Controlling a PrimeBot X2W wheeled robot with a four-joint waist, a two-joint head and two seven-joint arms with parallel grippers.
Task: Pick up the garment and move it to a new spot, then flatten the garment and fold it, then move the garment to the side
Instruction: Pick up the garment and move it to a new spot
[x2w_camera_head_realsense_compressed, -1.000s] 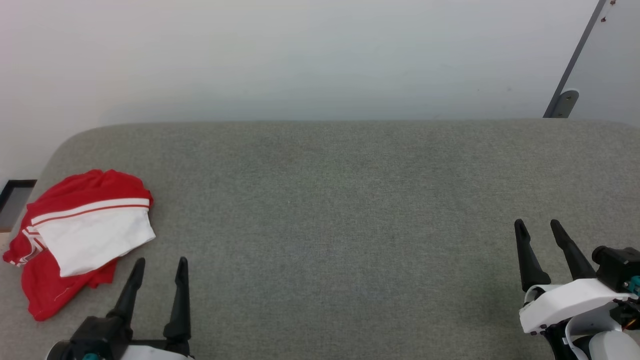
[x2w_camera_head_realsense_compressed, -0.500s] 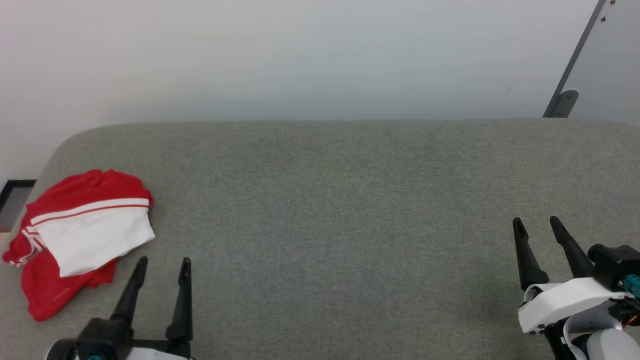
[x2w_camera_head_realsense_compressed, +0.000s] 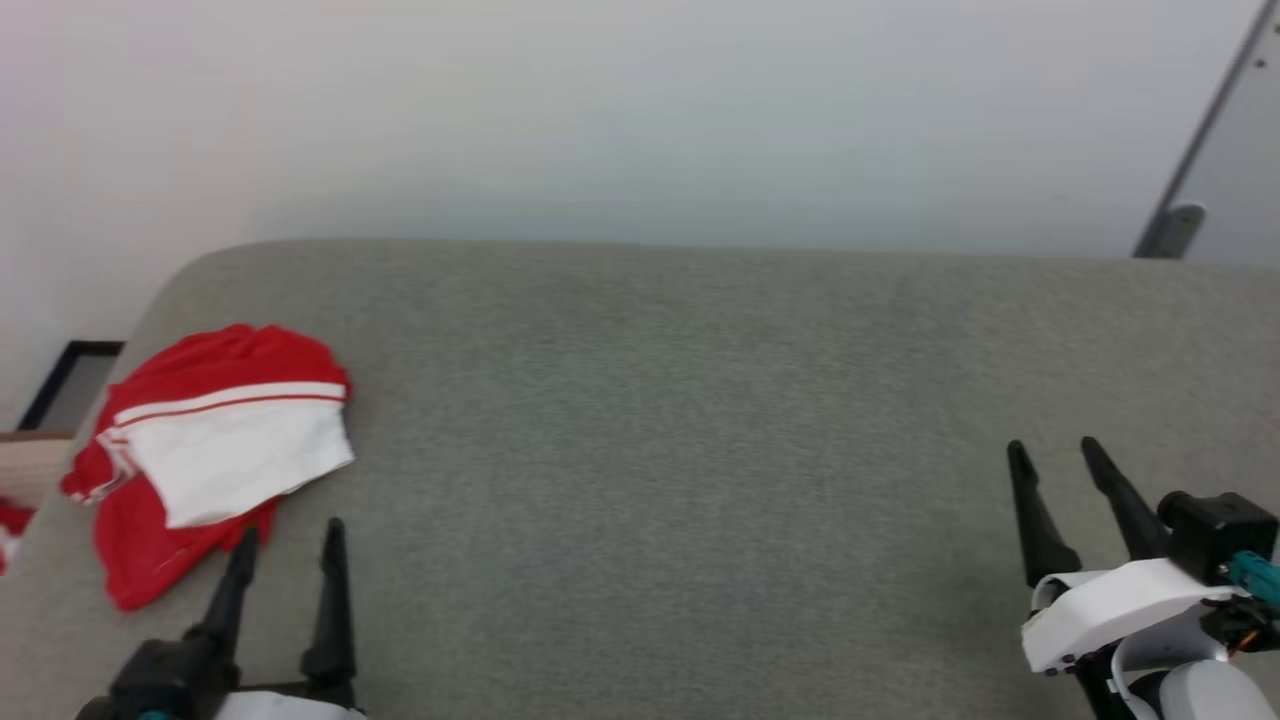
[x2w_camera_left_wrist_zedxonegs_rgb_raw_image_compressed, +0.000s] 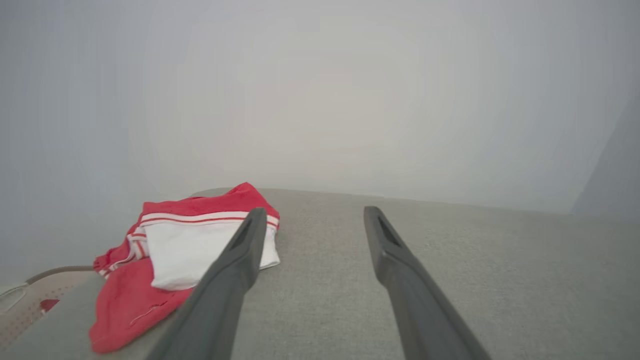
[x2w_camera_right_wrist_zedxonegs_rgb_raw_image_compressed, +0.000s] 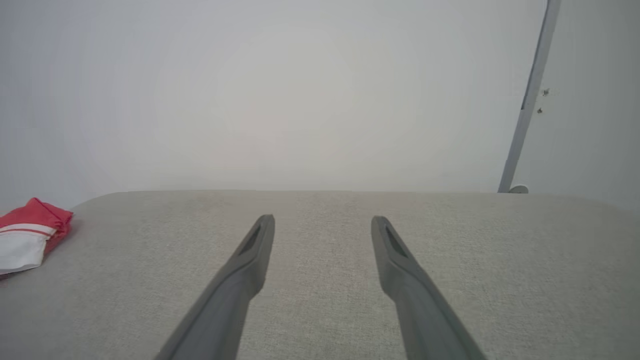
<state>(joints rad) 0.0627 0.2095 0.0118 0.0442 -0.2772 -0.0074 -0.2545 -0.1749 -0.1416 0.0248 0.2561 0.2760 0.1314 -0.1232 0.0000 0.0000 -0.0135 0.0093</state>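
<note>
The garment (x2w_camera_head_realsense_compressed: 220, 450) lies bunched at the left end of the grey padded surface (x2w_camera_head_realsense_compressed: 650, 400), red with a white sleeve panel and a red stripe on top. My left gripper (x2w_camera_head_realsense_compressed: 291, 530) is open just in front of its near right edge, not touching it. In the left wrist view the garment (x2w_camera_left_wrist_zedxonegs_rgb_raw_image_compressed: 190, 245) lies ahead and to the left of the open left gripper (x2w_camera_left_wrist_zedxonegs_rgb_raw_image_compressed: 314, 211), partly behind the left finger. My right gripper (x2w_camera_head_realsense_compressed: 1053, 445) is open at the lower right, far from the cloth. The right wrist view has the garment (x2w_camera_right_wrist_zedxonegs_rgb_raw_image_compressed: 30, 235) at its left edge, with the right gripper (x2w_camera_right_wrist_zedxonegs_rgb_raw_image_compressed: 323, 219) over bare surface.
A beige lattice basket (x2w_camera_head_realsense_compressed: 20, 465) holding some red cloth stands beyond the surface's left end, also seen as the basket (x2w_camera_left_wrist_zedxonegs_rgb_raw_image_compressed: 30, 295). A dark frame (x2w_camera_head_realsense_compressed: 75, 370) lies behind it. A white wall runs along the back, and a grey metal post (x2w_camera_head_realsense_compressed: 1200, 150) stands at the right.
The head camera has swung left, so the whole picture has shifted right. Against the garment, my left gripper has moved left and now stands closer to it. Both grippers stay open.
</note>
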